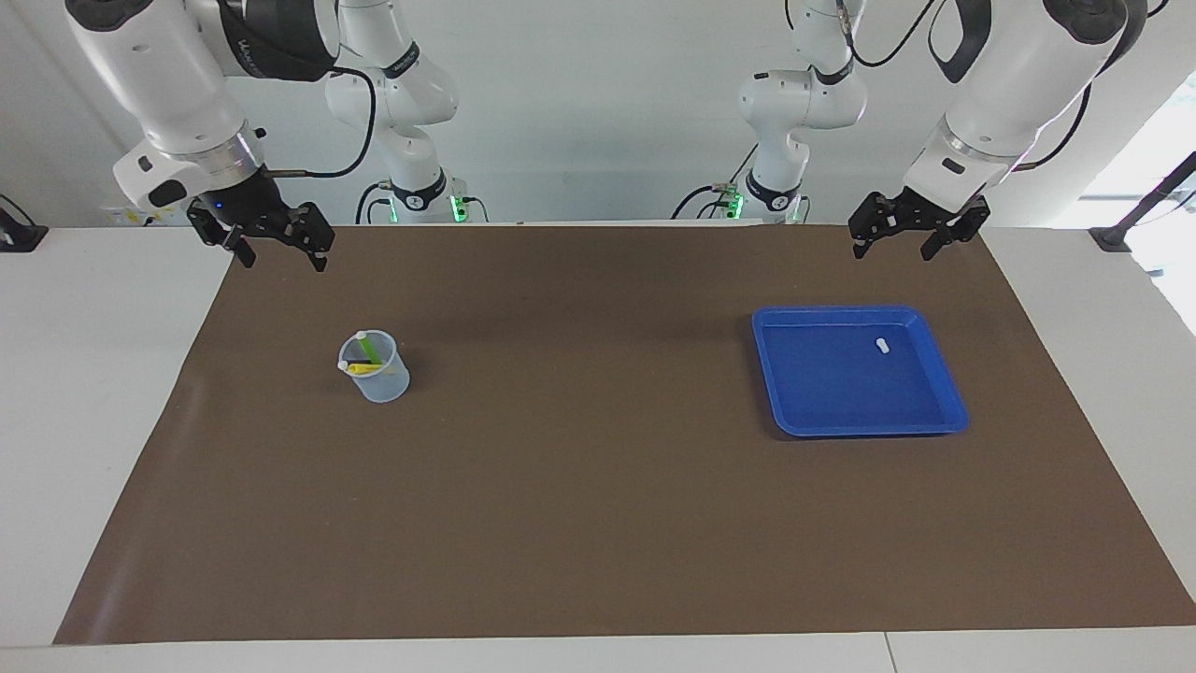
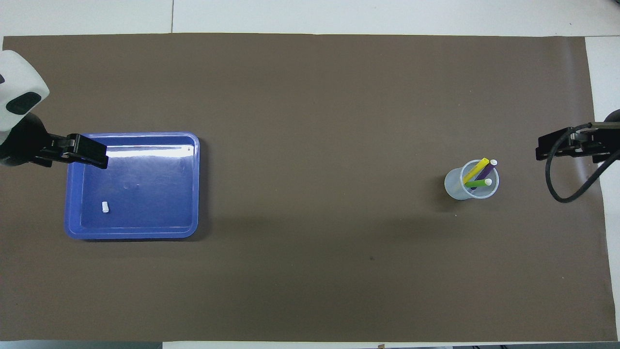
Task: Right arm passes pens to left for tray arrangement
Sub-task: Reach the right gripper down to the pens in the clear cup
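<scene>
Three pens, green (image 2: 477, 183), yellow (image 2: 475, 170) and purple (image 2: 486, 171), stand tilted in a small translucent cup (image 2: 460, 186) toward the right arm's end of the table. The green pen (image 1: 370, 349) and the yellow pen (image 1: 365, 368) also show in the cup (image 1: 381, 381) in the facing view. The blue tray (image 1: 869, 428) lies toward the left arm's end and shows in the overhead view too (image 2: 131, 234). My right gripper (image 1: 282, 259) hangs open and empty in the air over the mat's edge by the robots. My left gripper (image 1: 894, 250) hangs open and empty, raised above the mat near the tray.
A tiny white pellet (image 1: 882, 345) lies in the tray, also seen from overhead (image 2: 105, 207). A brown mat (image 1: 598, 486) covers the table between cup and tray. White table margins border the mat at both ends.
</scene>
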Motion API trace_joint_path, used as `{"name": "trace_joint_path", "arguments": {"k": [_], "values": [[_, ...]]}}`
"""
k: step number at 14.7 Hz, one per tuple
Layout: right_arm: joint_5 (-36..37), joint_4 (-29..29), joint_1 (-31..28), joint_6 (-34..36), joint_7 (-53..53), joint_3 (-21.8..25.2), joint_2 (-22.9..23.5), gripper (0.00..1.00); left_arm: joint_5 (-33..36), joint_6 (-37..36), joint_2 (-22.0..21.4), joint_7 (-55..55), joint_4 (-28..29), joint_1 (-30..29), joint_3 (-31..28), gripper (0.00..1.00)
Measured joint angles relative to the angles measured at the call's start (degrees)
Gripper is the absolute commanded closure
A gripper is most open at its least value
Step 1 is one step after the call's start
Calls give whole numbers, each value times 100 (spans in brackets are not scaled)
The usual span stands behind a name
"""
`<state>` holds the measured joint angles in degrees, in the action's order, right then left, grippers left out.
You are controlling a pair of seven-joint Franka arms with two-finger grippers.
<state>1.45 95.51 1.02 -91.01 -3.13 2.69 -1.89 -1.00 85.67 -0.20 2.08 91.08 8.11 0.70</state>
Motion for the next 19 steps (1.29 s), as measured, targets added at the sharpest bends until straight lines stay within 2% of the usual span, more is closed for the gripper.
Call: {"name": "trace_joint_path", "arguments": {"k": [10, 13, 15, 19], "values": [[-5, 5, 2, 4, 0, -21, -1, 0, 0, 1, 0, 0, 0, 0, -1, 0], [-31, 120, 3, -237, 0, -38, -11, 0, 0, 1, 0, 0, 2, 0, -1, 0], [-48, 494, 4, -679, 0, -58, -111, 0, 0, 1, 0, 0, 2, 1, 1, 0], [-50, 1625, 7, -1674, 0, -94, -425, 0, -1, -1, 0, 0, 8, 4, 3, 0]]}}
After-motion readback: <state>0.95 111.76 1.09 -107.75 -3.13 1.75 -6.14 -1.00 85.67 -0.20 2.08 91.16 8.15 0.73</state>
